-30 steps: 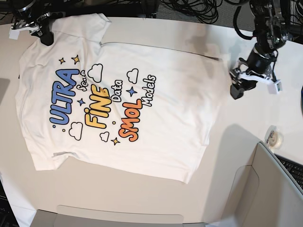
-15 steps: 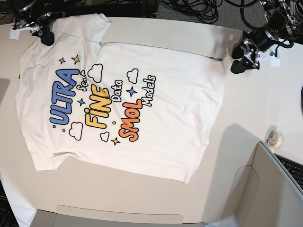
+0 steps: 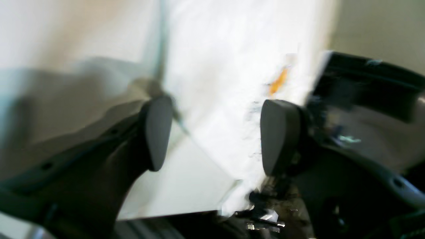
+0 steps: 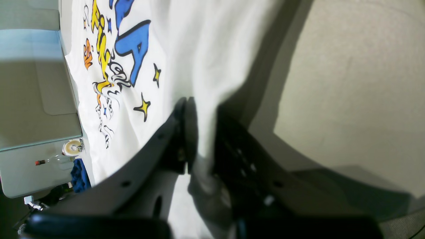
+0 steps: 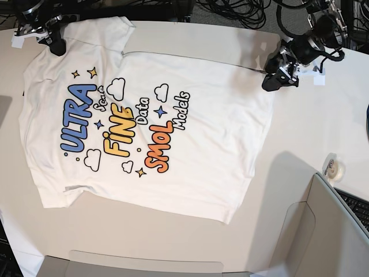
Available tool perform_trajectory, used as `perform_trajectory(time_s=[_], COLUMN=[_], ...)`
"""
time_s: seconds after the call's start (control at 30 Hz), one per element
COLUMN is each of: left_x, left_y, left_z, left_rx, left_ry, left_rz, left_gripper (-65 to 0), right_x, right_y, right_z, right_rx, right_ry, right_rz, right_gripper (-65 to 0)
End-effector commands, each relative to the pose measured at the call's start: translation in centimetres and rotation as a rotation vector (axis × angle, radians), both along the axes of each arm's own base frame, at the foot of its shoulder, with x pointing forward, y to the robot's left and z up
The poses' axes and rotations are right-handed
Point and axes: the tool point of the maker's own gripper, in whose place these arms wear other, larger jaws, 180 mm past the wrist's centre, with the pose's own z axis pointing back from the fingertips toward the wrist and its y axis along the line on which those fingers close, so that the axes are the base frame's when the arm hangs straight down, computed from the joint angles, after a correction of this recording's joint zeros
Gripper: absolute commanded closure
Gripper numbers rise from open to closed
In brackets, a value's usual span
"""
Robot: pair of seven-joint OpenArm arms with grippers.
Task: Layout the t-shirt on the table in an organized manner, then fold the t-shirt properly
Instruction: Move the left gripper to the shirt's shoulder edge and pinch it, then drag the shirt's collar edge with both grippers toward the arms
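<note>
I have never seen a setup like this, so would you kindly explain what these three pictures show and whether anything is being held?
This is a robot with two arms working at a table. The base view looks down from above; the other two come from cameras on each wrist, looking past the gripper. A white t-shirt with cartoon lettering lies spread out, print up. The right gripper, at the base view's upper left, is shut on the t-shirt near its sleeve. The left gripper, upper right in the base view, is open at the t-shirt's corner and holds nothing; its wrist picture is blurred.
</note>
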Motion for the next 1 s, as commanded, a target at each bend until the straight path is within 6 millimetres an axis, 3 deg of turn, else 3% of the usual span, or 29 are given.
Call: perform_trajectory(time_s=[0.0, 0.2, 0.67, 0.97], left_x=[0.7, 0.4, 0.5, 4.4], left_y=[-0.1, -0.1, -3.1, -3.0], left_z=[1.0, -0.2, -0.6, 1.2], left_rx=[0.007, 0.066, -0.027, -0.044], left_ry=[-0.037, 0.005, 0.001, -0.088], left_rz=[-0.023, -0.041, -0.013, 0.002], left_gripper=[-41.2, -41.1, -41.1, -41.1], right_x=[-3.7, -3.9, -3.9, -3.9], right_y=[1.4, 1.5, 1.5, 1.4], right_z=[-3.1, -3.2, -3.2, -3.1], right_rx=[0.01, 0.012, 0.012, 0.011], right_ry=[0.218, 0.223, 0.223, 0.223], right_rz=[0.079, 0.077, 0.077, 0.078], right_gripper=[-2.6, -2.7, -2.7, -2.7])
